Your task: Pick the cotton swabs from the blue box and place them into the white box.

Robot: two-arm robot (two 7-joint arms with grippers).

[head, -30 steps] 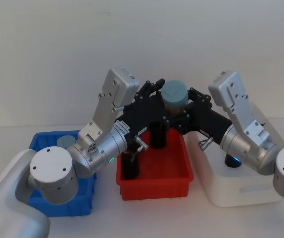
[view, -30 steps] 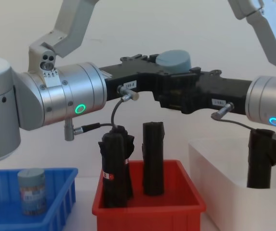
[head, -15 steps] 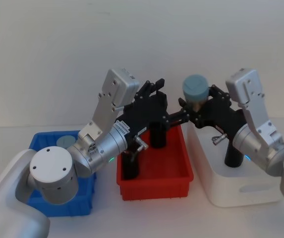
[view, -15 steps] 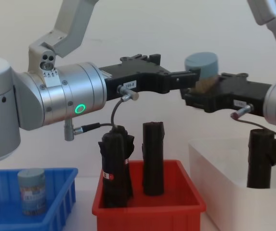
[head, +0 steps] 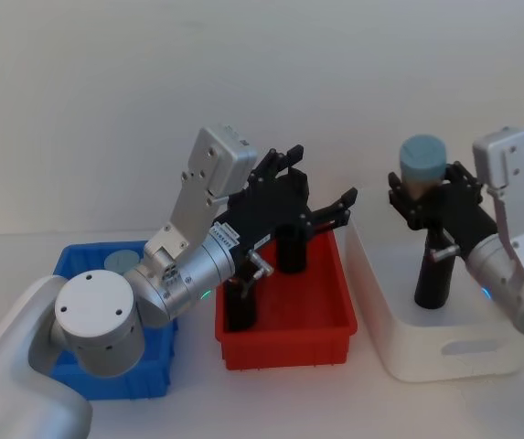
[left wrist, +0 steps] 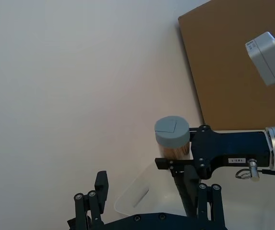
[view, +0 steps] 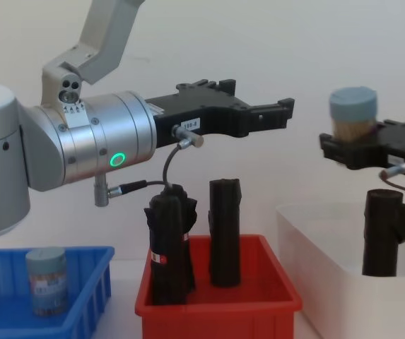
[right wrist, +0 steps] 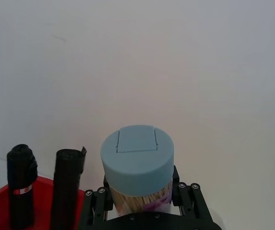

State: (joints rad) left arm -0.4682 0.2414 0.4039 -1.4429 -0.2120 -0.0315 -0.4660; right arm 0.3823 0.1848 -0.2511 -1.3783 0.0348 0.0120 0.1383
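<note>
A cotton swab tub (head: 423, 162) with a grey-blue lid is held upright in the air, with my right gripper (head: 423, 195) shut on its clear body. It hangs over the near-left part of the white box (head: 426, 343). The chest view shows this tub (view: 353, 113) well above the white box (view: 315, 240). My left gripper (head: 326, 176) stands open and empty above the red bin (head: 289, 346). A second cotton swab tub (view: 47, 281) stands in the blue box (view: 92, 279) at the left.
Three black rolls (view: 168, 244) (view: 225, 233) stand upright in the red bin (view: 216, 307) between the blue and white boxes. Another black roll (view: 382, 233) stands inside the white box, right below the held tub. A plain wall is behind.
The left gripper stayed above the red bin, open. The right gripper carried the tub to the right, over the white box.
</note>
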